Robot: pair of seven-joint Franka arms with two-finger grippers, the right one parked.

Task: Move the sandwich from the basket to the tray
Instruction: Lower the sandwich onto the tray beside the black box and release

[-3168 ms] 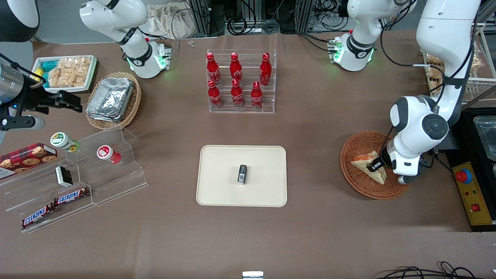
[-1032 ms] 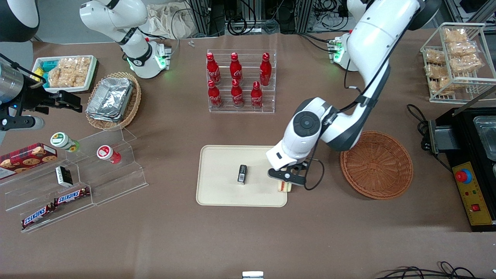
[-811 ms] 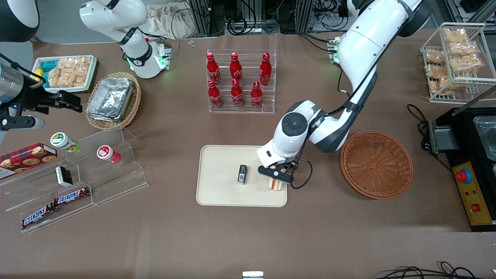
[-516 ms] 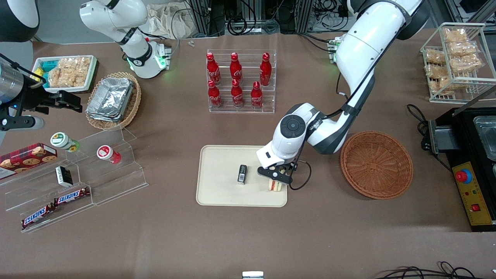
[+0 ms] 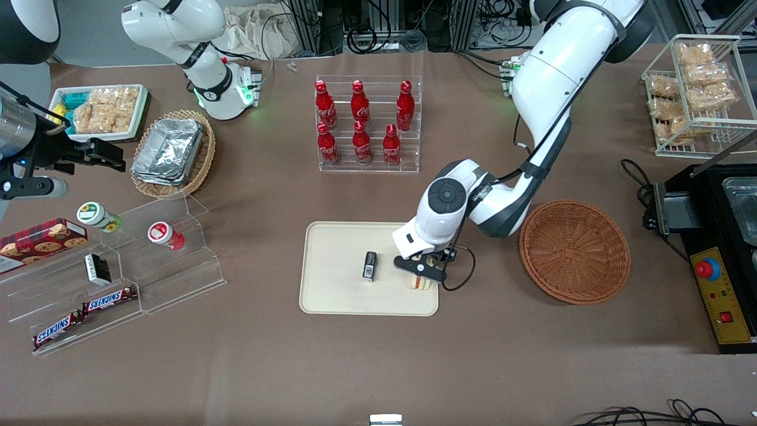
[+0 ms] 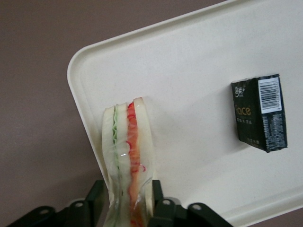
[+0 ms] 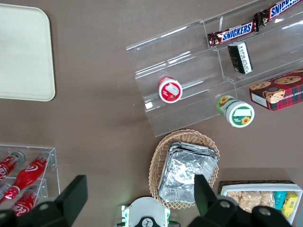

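Here we see the gripper [image 5: 422, 273] low over the tray [image 5: 337, 296], at the tray's end nearest the basket [image 5: 575, 251], its fingers [image 6: 158, 201] closed on the sandwich [image 6: 127, 156]. The sandwich stands on edge on the tray, just inside the rim, close to the rounded corner that the wrist view shows; bare brown worktop [image 5: 378, 367] lies right past that rim. Between the sandwich and the small black packet [image 5: 369, 265] lying flat near the tray's middle there is a strip of bare tray, so the two are near but apart. The rest of the tray toward the parked arm's end is open, and so is the wide band of worktop between the tray and the front camera.

The sandwich's long axis runs from the fingers outward along the tray's short edge, with its cut face turned up toward the wrist camera, showing white bread slices, a red-orange stripe and a thin green one. It looks wrapped in clear, glossy film.

The tray is smooth, matte cream with a low rim. The basket is round, shallow, reddish-brown wicker, holds nothing, and sits well apart from the tray toward the working arm's end.
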